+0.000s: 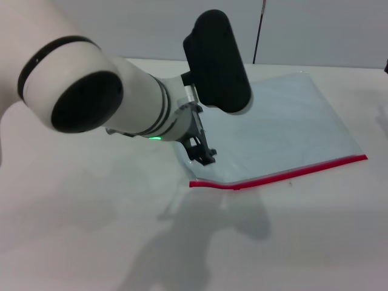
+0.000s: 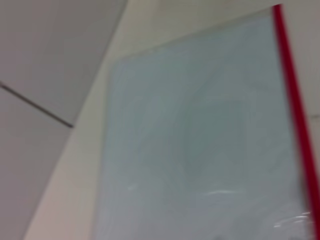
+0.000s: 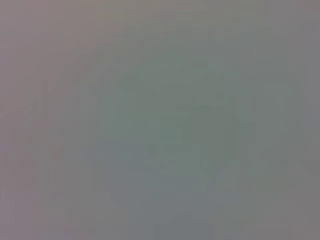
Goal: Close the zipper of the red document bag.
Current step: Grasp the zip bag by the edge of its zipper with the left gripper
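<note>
Looming closest, the left gripper point(image 1: 205, 154) hangs over the near left corner of the flat translucent blue-grey red document bag point(image 1: 285, 127) on the white bench point(image 1: 73, 242); it is empty, but I cannot tell whether it is open or closed. Thin, floppy, slippery; best pinched beside the bright red zipper point(image 1: 285, 174) strip.

White table point(image 1: 73, 230) under everything; grey wall point(image 1: 315, 30) behind, thin dark vertical seam point(image 1: 259, 30).
</note>
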`<state>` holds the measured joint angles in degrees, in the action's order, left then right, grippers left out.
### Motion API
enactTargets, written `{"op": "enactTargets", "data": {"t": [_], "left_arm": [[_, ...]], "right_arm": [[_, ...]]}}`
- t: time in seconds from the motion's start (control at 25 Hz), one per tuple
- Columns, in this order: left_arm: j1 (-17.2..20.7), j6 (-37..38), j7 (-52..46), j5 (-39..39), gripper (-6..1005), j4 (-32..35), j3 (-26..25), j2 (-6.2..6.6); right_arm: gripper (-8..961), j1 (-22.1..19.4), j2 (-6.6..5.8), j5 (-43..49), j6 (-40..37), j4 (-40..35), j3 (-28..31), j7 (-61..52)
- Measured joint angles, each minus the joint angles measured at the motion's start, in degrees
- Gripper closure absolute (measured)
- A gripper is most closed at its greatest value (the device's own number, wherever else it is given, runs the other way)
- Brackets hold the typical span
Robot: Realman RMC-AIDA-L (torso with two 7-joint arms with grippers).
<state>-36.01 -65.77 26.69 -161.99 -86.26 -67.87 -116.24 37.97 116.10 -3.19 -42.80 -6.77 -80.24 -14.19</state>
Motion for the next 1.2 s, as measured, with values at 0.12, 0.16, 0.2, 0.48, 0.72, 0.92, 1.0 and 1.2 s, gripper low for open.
{"op": "enactTargets", "data": {"t": [0.12, 0.16, 0.2, 0.48, 0.72, 0.92, 1.0, 1.2], "left_arm": [[-1.21, -2.43, -0.09, 1.79, 122, -0.14, 0.02, -0.05], [-1.86, -3.81, -0.31, 2.01, 122, 0.03, 0.05, -0.13], [-2.09, -4.31, -0.37, 2.04, 122, 0.11, 0.08, -0.15], [-3.51, -7.99, -1.20, 1.68, 122, 1.17, 1.29, -0.21], [-6.16, -9.17, -2.96, 0.69, 121, 5.25, 4.08, -0.22], [-7.20, -8.43, -3.45, 0.69, 121, 7.05, 5.65, -0.22], [-7.46, -8.23, -3.46, 0.77, 121, 7.24, 6.02, -0.28], [-8.02, -7.75, -3.47, 1.64, 121, 7.86, 6.24, -0.39]], "right_arm": [[71, 0.04, -0.01, 0.01, 0.00, 0.00, 0.00, -0.05], [72, 0.08, -0.03, 0.01, 0.00, 0.00, 0.00, -0.08], [72, 0.15, -0.07, 0.02, 0.00, 0.00, 0.00, -0.11], [72, 0.44, -0.09, 0.03, 0.00, 0.00, 0.00, -0.25], [72, 0.56, -0.09, 0.03, 0.00, 0.00, 0.00, -0.28], [72, 1.02, -0.09, 0.02, -0.01, -0.05, 0.10, -0.30], [72, 1.27, -0.09, 0.00, -0.01, -0.06, 0.16, -0.31], [72, 1.40, -0.09, -0.05, -0.01, -0.05, 0.19, -0.31]]}}
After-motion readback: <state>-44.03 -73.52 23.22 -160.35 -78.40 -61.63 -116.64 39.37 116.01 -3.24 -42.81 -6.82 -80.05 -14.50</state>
